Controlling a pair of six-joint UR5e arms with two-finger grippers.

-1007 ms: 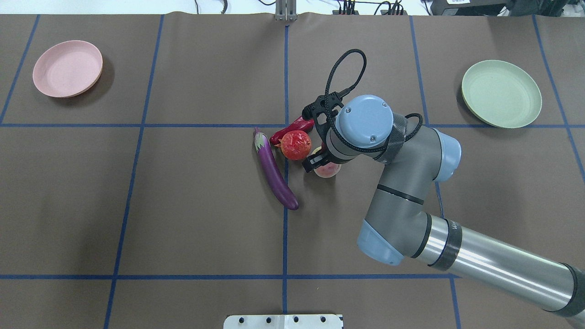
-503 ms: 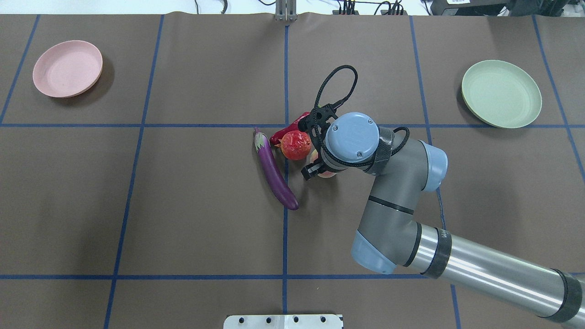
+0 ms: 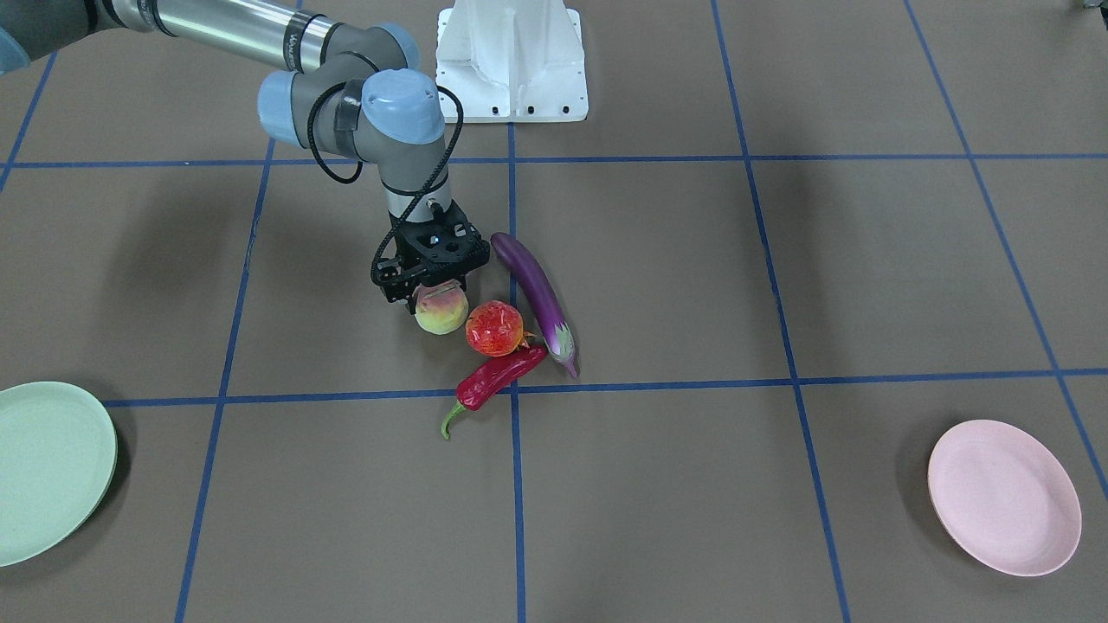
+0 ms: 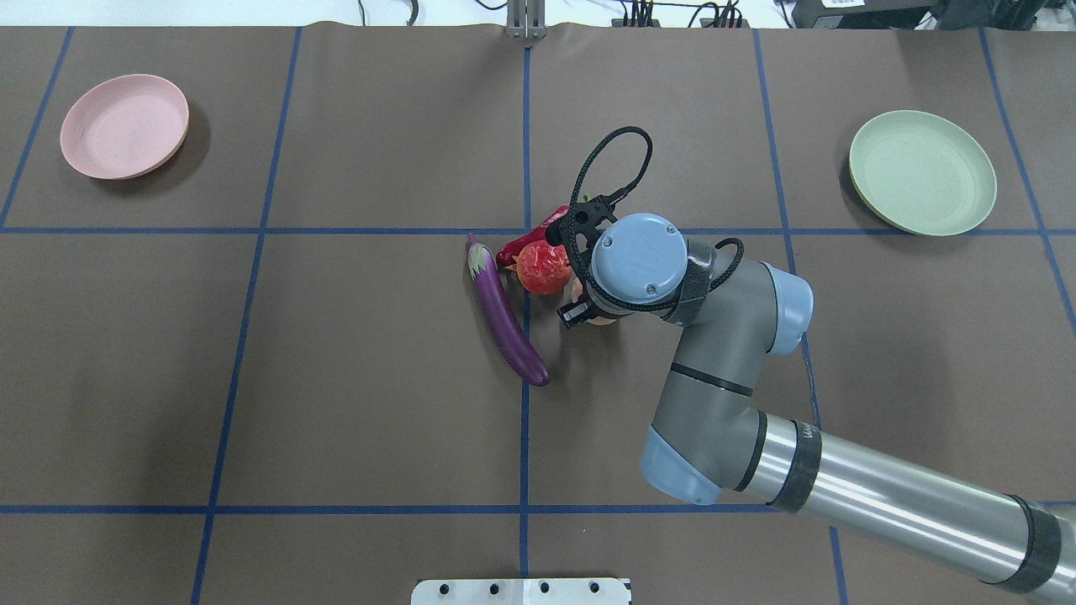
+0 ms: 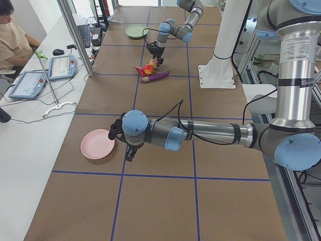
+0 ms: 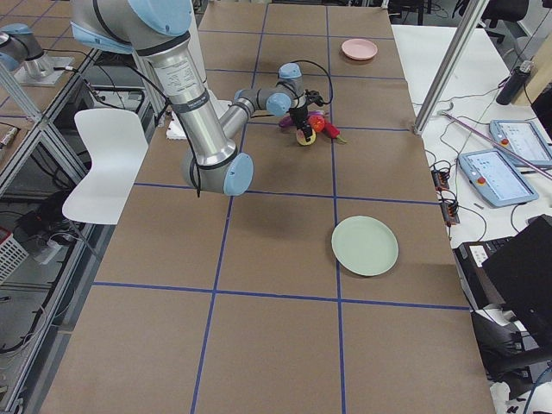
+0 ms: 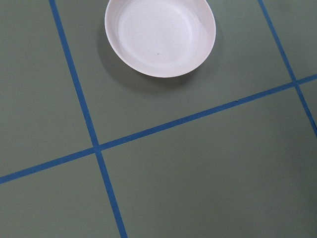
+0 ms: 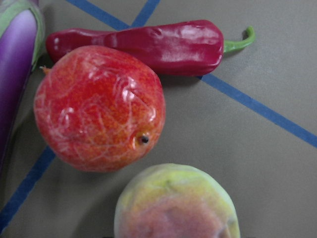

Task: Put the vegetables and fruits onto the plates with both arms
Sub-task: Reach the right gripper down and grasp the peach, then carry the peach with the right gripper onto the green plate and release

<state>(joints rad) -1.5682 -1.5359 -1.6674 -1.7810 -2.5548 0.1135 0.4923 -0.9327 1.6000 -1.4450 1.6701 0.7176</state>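
My right gripper [image 3: 430,292] hangs open straight over the yellow-green peach [image 3: 441,313], its fingers on either side of the peach's top. The right wrist view shows the peach [image 8: 176,203] close below, the red-orange pomegranate [image 8: 99,106] beside it, the red chili [image 8: 148,44] and the purple eggplant [image 8: 15,59]. All lie clustered at mid-table: pomegranate [image 4: 542,267], chili [image 4: 538,235], eggplant [image 4: 504,315]. The pink plate [image 4: 124,126] and the green plate [image 4: 922,172] are empty. My left gripper [image 5: 125,145] hovers by the pink plate [image 5: 98,144]; it is open.
The white pedestal [image 3: 511,61] stands at the robot's side of the table. An operator [image 5: 12,40] sits at a side bench with tablets. A white chair [image 6: 108,164] stands beside the table. Blue tape lines grid the brown mat.
My right arm has shifted left towards the cluster and lowered, so its wrist now covers most of the peach. The fruits, vegetables and plates have not moved.
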